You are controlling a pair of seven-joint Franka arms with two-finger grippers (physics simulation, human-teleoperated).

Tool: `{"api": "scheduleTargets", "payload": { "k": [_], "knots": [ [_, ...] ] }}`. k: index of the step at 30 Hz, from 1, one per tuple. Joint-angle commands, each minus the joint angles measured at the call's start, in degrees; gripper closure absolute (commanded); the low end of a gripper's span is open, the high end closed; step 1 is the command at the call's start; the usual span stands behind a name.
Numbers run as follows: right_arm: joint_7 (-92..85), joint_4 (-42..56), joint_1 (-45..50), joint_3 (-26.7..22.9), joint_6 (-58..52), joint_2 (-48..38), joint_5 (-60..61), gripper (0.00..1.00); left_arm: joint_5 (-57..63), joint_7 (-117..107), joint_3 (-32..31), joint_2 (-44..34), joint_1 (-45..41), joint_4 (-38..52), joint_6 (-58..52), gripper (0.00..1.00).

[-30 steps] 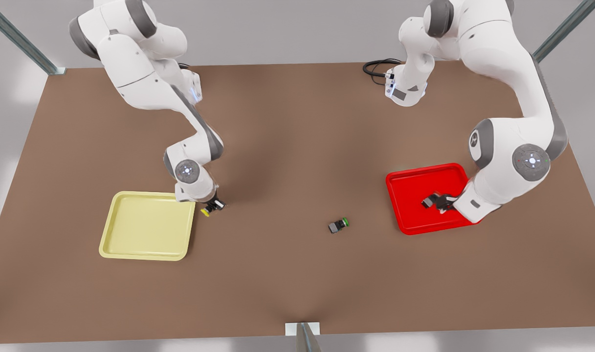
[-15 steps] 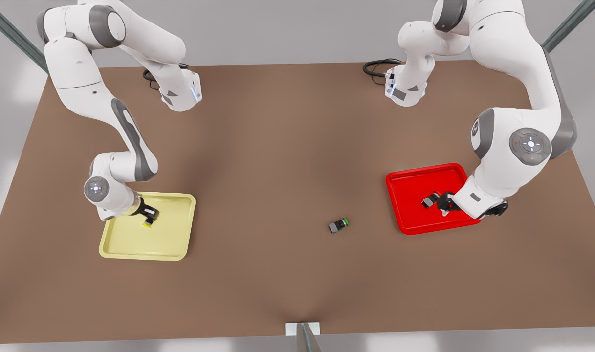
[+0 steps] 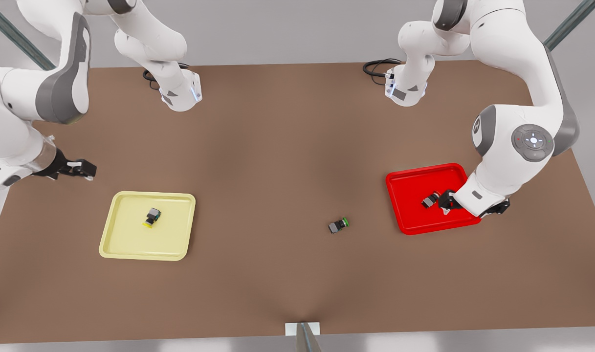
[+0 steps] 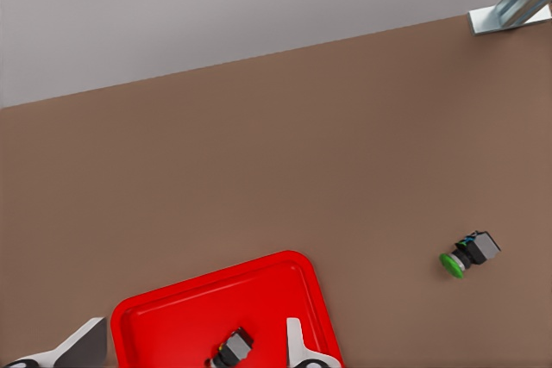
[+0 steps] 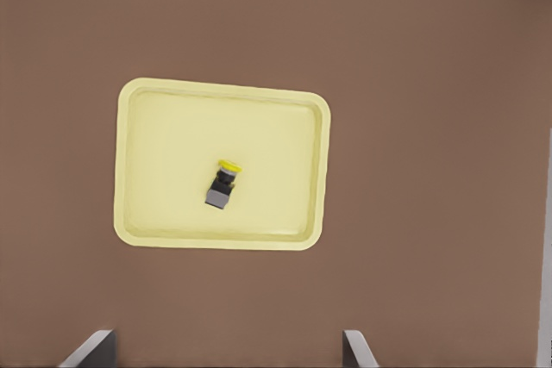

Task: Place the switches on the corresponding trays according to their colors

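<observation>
Lying on its side near the middle of the pale yellow tray [image 3: 131, 244], yellow-capped switch [image 3: 152, 217], untouched. Resting inside the bright red tray [image 3: 409, 181], red switch [image 3: 429, 201], below the spread fingers of the left pincer [image 3: 436, 202], not pinched. Raised well apart from the yellow tray, over the brown surface [image 3: 277, 146] at the front view's left, right pincer [image 3: 84, 169], fingers spread, holding nothing. Between the trays, green-capped switch [image 3: 339, 225], alone.

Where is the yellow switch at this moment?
The yellow switch lies inside the pale yellow tray, near its middle, on the front view's left. The right gripper is up off the tray, open.
</observation>
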Motion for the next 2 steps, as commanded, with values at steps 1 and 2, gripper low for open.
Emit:
{"api": "scheduleTargets", "payload": {
  "k": [1, 2],
  "knots": [
    [0.01, -0.01, -0.37, 0.0, 0.0, 0.01, 0.0, 0.0, 0.08, 0.0, 0.0, 0.0, 0.0, 0.0, 0.0, 0.0],
    [0.01, -0.01, -0.37, 0.0, 0.0, 0.09, 0.0, 0.0, 0.08, 0.0, 0.0, 0.0, 0.0, 0.0, 0.0, 0.0]
  ]
}}
